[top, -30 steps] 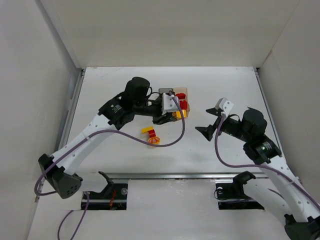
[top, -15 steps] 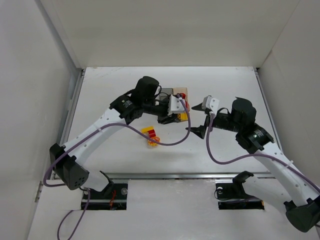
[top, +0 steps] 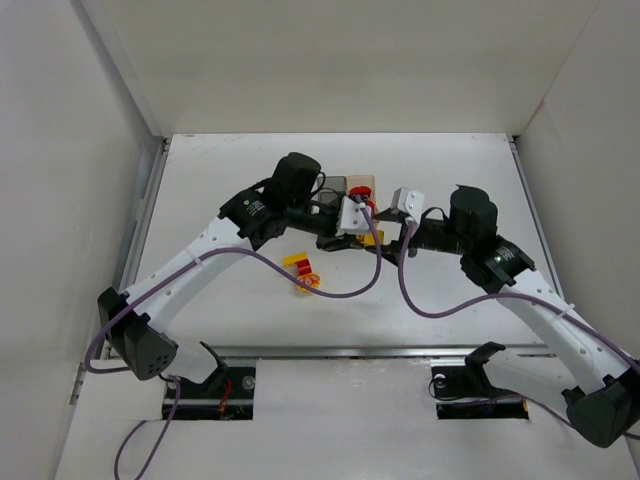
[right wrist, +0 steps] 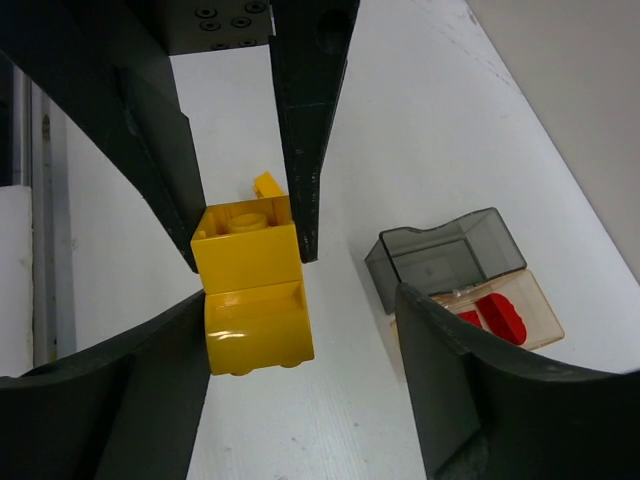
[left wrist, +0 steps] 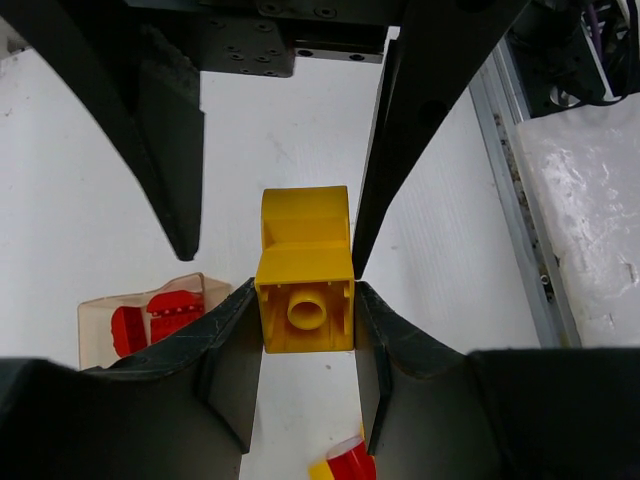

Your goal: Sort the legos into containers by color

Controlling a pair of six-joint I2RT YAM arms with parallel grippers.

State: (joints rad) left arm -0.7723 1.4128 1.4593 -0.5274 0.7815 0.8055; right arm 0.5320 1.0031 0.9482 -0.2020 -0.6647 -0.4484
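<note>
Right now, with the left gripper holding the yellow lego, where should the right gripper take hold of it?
Grip the free half of the yellow lego that sticks out past the left gripper, on its two flat side faces. Come end-on, opposite the left gripper; the open right gripper straddles that half.

The right gripper jaws straddle the yellow lego's free half; bins close beside
</note>
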